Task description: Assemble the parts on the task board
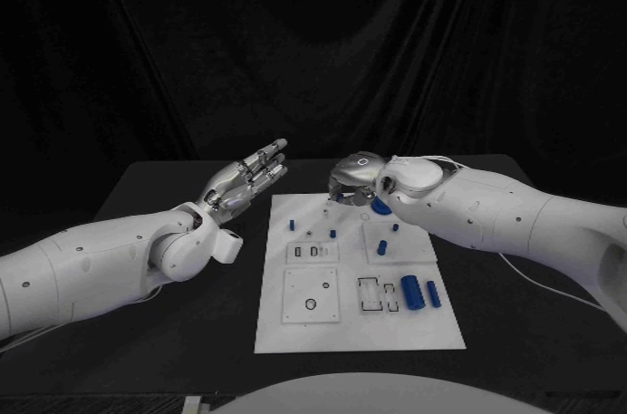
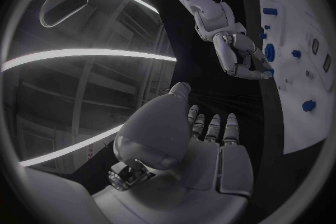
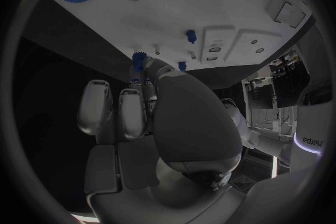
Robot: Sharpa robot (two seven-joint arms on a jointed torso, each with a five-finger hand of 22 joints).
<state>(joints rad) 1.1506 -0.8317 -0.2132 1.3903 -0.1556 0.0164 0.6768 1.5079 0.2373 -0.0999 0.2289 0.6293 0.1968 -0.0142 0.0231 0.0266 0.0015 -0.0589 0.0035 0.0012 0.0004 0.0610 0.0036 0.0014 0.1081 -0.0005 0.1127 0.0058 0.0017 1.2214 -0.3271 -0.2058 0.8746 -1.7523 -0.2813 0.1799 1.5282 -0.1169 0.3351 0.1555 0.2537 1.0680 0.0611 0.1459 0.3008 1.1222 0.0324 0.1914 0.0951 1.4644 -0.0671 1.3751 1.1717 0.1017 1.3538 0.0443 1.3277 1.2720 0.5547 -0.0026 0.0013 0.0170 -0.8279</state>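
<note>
Black cloth is hung behind the black table [image 1: 196, 251], on which the white task board [image 1: 352, 328] is laid lengthwise so that both arms can reach it. Several blue parts [image 1: 409, 292] are seen lying or standing across the board, while the right hand [image 1: 355, 180] is bent down over its far end with a small blue gear [image 3: 139, 58] seemingly pinched at the fingertips, presumably to be seated there. The left hand [image 1: 245, 178] is held flat and empty, fingers spread, beside the board's far left corner, probably to be kept out of the way.
</note>
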